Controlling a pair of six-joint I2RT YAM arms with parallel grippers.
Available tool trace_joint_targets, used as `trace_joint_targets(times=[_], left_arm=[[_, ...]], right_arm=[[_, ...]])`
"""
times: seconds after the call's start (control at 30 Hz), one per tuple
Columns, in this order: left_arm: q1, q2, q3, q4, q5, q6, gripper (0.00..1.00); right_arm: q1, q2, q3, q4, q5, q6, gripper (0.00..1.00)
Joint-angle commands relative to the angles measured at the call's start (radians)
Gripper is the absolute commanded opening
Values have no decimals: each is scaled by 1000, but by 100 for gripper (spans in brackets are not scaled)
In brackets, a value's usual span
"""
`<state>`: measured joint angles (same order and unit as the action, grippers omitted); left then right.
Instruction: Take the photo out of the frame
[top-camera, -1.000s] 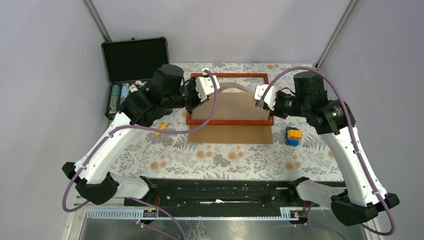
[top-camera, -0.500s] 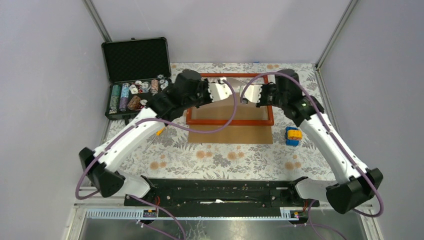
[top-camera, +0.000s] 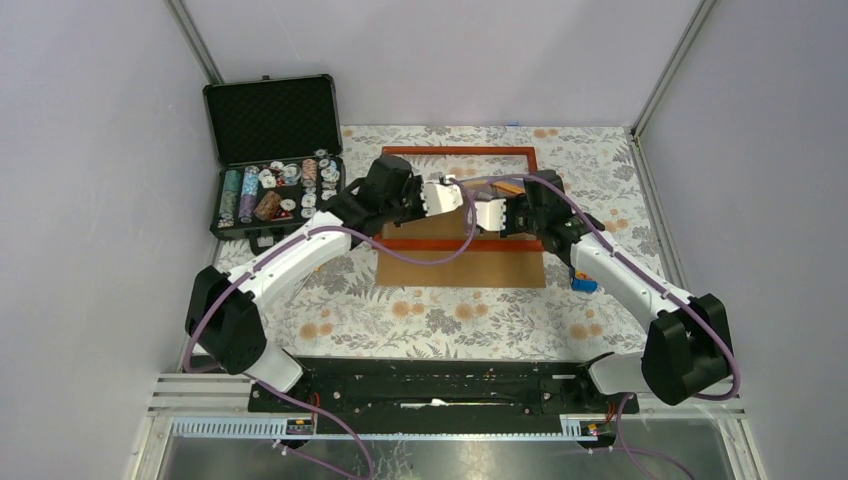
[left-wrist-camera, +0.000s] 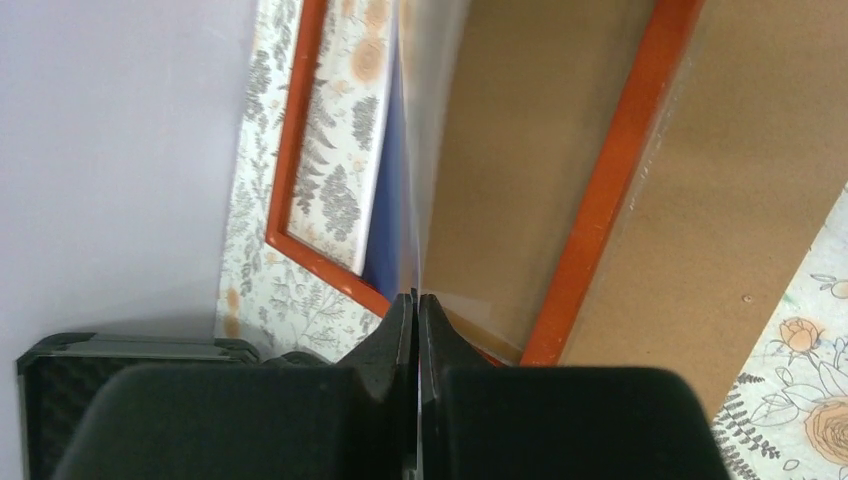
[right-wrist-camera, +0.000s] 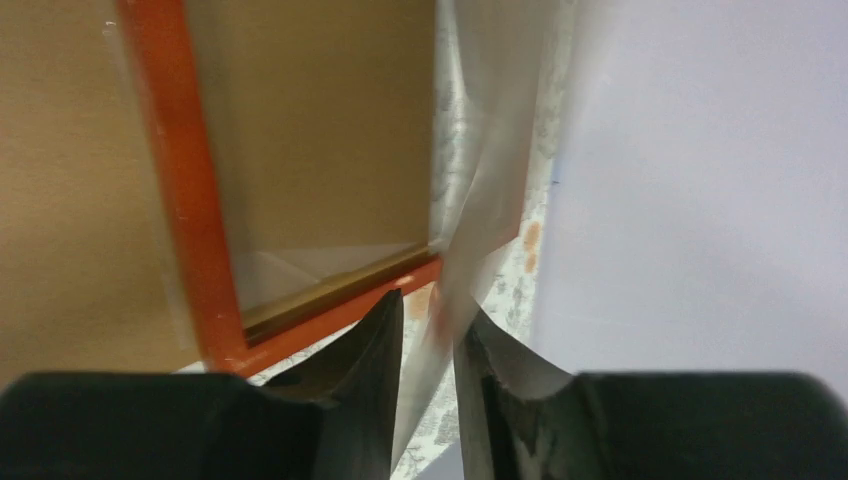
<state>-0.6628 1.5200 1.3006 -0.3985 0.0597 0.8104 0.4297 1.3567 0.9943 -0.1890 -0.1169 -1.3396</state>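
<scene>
The photo is up off the tabletop, hanging over the middle of the frame between the two claws. It is a thin, flexible sheet that both wrist views show almost edge-on. From the left wrist a sliver of blue print and a white border show on one face.

The left claw is pressed flat together on the sheet's edge, with no gap between its dark fingers. The right claw stands narrow, with the pale, slightly curled sheet running up between its fingers. I cannot tell whether the fingers are pressing on it.

Below, the frame lies flat, a narrow orange-red wooden rectangle with square corners. Its near rail rests on a plain brown fibreboard backing board, matte and smooth. That board fills the near part of the opening, and the floral cloth shows through the far part.

To the left an open black case has a foam-lined lid and rows of round poker chips. A small yellow-and-blue block sits to the right of the board, partly behind the right arm.
</scene>
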Motion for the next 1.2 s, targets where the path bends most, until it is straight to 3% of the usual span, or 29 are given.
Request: trace_joint_targets(times=[0.0, 0.07, 0.27, 0.4, 0.67, 1.17], left_arm=[[28, -13, -80, 76, 60, 25, 0], [28, -3, -107, 85, 68, 20, 0], [27, 30, -201, 170, 82, 20, 0], [29, 89, -204, 203, 55, 8, 0], [38, 203, -137, 211, 38, -40, 0], [80, 325, -70, 266, 8, -65, 0]], right_arm=[[4, -23, -57, 39, 9, -13, 50], [4, -27, -73, 24, 7, -5, 68], [4, -55, -88, -73, -6, 29, 90], [4, -82, -87, -206, -37, 44, 99], [4, -128, -55, -386, -93, 118, 100], [-20, -152, 88, -515, -180, 287, 100]])
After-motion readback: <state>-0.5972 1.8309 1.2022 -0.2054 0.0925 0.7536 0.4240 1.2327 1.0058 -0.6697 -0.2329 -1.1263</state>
